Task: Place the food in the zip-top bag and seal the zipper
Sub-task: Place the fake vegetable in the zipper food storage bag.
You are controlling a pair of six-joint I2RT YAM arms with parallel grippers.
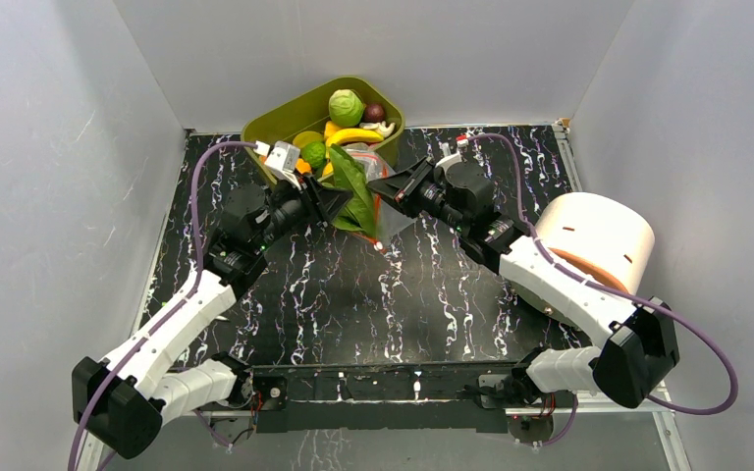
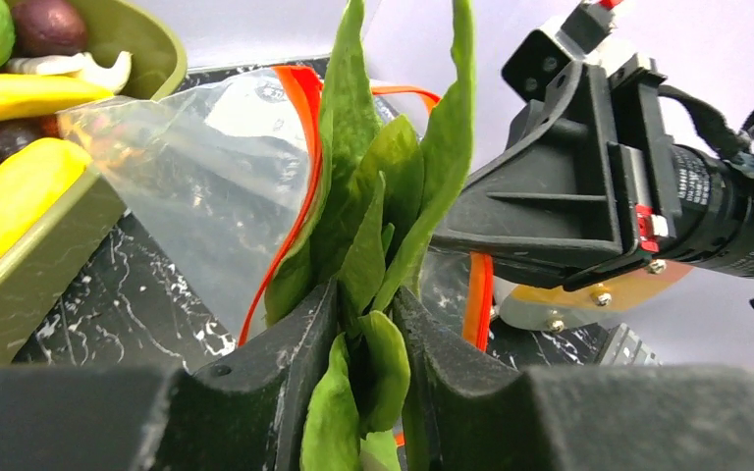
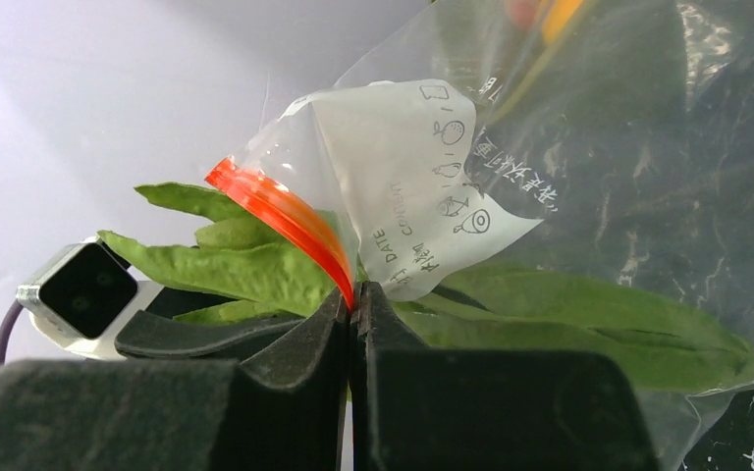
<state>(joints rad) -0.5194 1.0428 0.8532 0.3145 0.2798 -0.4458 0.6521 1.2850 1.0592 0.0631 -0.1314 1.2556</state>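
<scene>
Only the right wrist cam clearly shows the print on the crinkly clear bag (image 3: 589, 147). The right gripper (image 3: 353, 294) pinches its orange zipper (image 3: 275, 211), and the left gripper (image 2: 365, 294) clamps the floppy leaf (image 2: 393, 177).

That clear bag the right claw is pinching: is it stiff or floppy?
Probably floppy: the clear bag creases and folds over beside the right gripper, which pinches it at its red-orange strip. It is likely very light, since a pinch on one edge seems enough to lift its mouth. Its glossy film may be slippery.
</scene>
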